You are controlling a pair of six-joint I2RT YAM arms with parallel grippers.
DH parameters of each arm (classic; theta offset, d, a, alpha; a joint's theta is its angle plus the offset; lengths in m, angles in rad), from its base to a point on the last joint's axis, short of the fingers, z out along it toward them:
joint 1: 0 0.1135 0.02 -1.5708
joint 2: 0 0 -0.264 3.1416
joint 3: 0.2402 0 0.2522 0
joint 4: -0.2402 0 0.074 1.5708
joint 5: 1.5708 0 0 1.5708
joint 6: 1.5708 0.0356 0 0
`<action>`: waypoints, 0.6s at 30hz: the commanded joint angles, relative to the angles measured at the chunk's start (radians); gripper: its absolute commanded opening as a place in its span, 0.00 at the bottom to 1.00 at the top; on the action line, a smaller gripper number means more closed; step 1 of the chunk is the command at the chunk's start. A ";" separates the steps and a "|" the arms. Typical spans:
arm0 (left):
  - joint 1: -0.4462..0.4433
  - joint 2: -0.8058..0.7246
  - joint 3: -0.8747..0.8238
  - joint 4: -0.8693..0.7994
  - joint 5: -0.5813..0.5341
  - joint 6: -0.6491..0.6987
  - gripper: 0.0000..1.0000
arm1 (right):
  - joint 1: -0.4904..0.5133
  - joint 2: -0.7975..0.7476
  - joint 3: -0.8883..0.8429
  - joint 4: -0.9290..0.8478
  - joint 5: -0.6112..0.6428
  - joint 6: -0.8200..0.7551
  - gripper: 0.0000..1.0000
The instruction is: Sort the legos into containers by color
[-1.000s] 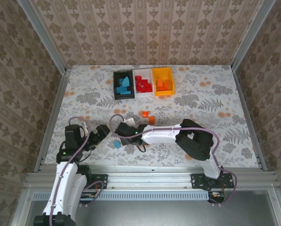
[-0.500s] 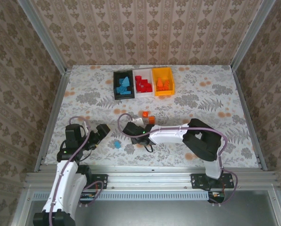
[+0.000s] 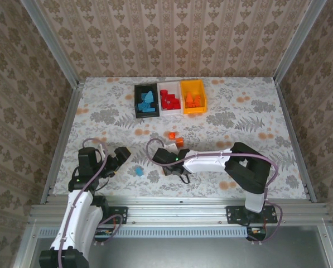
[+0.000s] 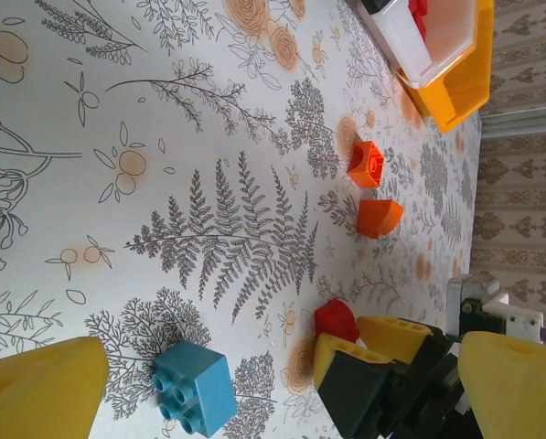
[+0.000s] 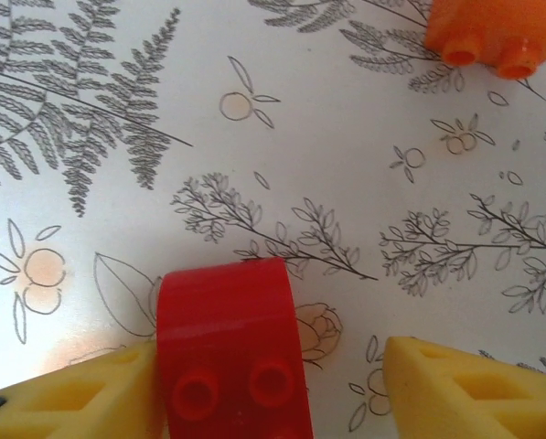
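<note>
Red brick (image 5: pixel 227 352) lies on the patterned table (image 5: pixel 346 183) between the fingers of the right gripper (image 5: pixel 268 357), which stand spread: 1 yellow finger (image 5: pixel 71 393) touches the brick's side, the other is clear of it. 2 orange bricks (image 4: pixel 380 218) lie close together just beyond. Left gripper (image 3: pixel 120 155) is spread wide and holds nothing; 1 light blue brick (image 4: pixel 192 386) sits on the table just beside it. At the far edge 3 bins stand side by side: black bin (image 3: pixel 136 100) holding blue pieces, white bin (image 3: pixel 170 111) holding red, orange bin (image 3: pixel 192 87) holding orange
</note>
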 commanded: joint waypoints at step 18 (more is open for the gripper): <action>-0.054 0.046 0.010 0.009 -0.032 -0.002 1.00 | -0.287 -0.039 0.221 0.105 -0.017 -0.270 0.31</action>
